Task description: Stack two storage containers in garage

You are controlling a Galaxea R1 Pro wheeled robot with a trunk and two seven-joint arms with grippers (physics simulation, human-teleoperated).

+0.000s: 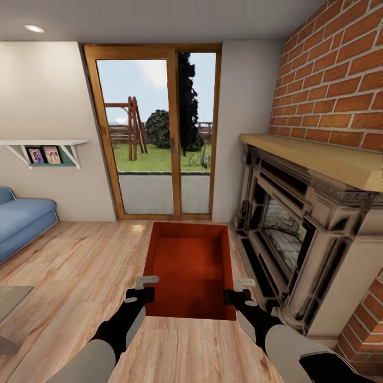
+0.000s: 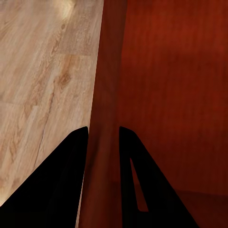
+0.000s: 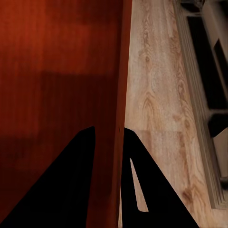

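One bin (image 1: 190, 268) in sight, over the plank floor (image 1: 80, 266) just beside the fireplace (image 1: 298, 223), glass doors (image 1: 157, 133) straight behind it. Left hand (image 1: 144, 287) pinches the bin's left wall, one finger (image 2: 52, 185) outside and one inside; right hand (image 1: 238, 291) does the same on the right wall. Both closed down to wall thickness.

Whether it's lifted or resting, can't tell. For the carry: keep both hands level and at fixed spacing, walls are thin and could flex or slip. Turn the base slowly, keep clear of the fireplace.

Count: one bin, two hands, one sofa (image 1: 21, 221), one shelf (image 1: 45, 149) with two photos.
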